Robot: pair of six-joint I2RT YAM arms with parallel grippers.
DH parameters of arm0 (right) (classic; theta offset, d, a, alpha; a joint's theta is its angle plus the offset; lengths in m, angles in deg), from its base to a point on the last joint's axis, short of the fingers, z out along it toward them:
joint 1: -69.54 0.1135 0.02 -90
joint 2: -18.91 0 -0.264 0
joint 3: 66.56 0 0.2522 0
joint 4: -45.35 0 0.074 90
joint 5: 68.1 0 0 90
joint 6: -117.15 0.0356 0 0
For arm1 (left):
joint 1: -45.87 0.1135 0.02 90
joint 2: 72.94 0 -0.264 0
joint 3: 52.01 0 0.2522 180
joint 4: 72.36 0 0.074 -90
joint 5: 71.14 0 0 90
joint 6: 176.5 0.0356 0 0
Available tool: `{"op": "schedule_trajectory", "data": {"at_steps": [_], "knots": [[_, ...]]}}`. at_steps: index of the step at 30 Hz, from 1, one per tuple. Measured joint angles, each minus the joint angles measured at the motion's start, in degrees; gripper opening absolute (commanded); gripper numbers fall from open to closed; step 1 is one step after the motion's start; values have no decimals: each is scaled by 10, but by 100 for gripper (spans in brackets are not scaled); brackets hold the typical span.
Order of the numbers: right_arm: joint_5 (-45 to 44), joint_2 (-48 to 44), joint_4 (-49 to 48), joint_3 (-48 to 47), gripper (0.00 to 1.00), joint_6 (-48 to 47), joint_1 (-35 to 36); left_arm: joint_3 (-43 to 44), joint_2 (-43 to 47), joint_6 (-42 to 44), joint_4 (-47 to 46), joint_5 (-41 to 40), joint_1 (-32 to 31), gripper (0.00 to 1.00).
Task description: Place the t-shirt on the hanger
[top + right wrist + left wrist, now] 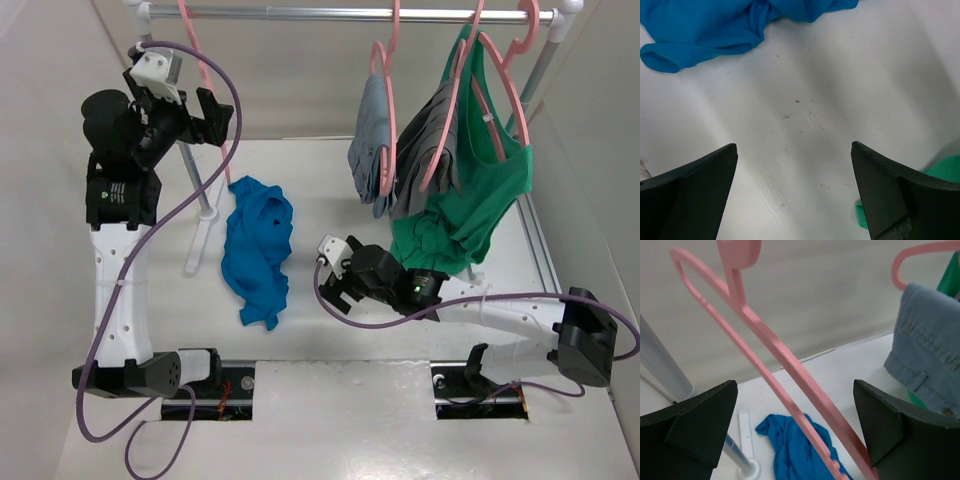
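**Spread fingers frame the hanger above; the shirt waits on the table below**

Black fingers fill the lower corners of both wrist views, set wide with nothing held. In the left wrist view the left gripper (795, 385) has the hanger (770, 345) passing through its gap. One pink arm of the frame slants from the upper left to the lower right of the frame, between the fingers but touching neither that I can see. Its hook end is at the top of the frame, so the hanger points up toward the rail (350, 14).

The t-shirt (258, 245) lies crumpled on the table (330, 350), left of centre in the top view and below the raised left gripper (190, 112). Its long axis runs from the far side toward the arm bases, with a wider bunch at the upper end and a narrow tail at the lower. Collar and hem cannot be told apart.

The right gripper (333, 275) sits low, just right of the shirt and open toward it. In the right wrist view the blue cloth (715, 30) lies at the upper left, ahead of the right gripper (793, 146) and apart from it, with bare table between.

My judgement is that the right arm is the nearer one for the pick. It would have to travel leftward in the top view, across the shirt's long axis, while the left arm closes on the hanger to steady it.
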Motion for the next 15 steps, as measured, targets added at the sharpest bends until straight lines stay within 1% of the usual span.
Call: {"op": "schedule_trajectory", "data": {"at_steps": [1,4,7,8,10,13,14,15], "knots": [[0,1,1,0,100,0,0,0,0,10,9,-9,0,100],[0,5,3,-1,100,1,0,0,-7,37,28,-36,-5,91],[1,6,4,-1,100,1,0,0,-6,54,38,-52,-5,69],[2,6,5,-1,100,1,0,0,-5,58,40,-55,-5,52],[1,6,6,-3,100,2,0,0,-3,69,45,-57,-5,41],[2,7,8,-6,100,2,0,-3,3,77,53,-58,-6,30],[2,7,7,-7,100,2,0,-4,6,79,54,-58,-6,23],[2,8,8,-7,100,2,0,-5,9,79,55,-58,-6,19]]}}
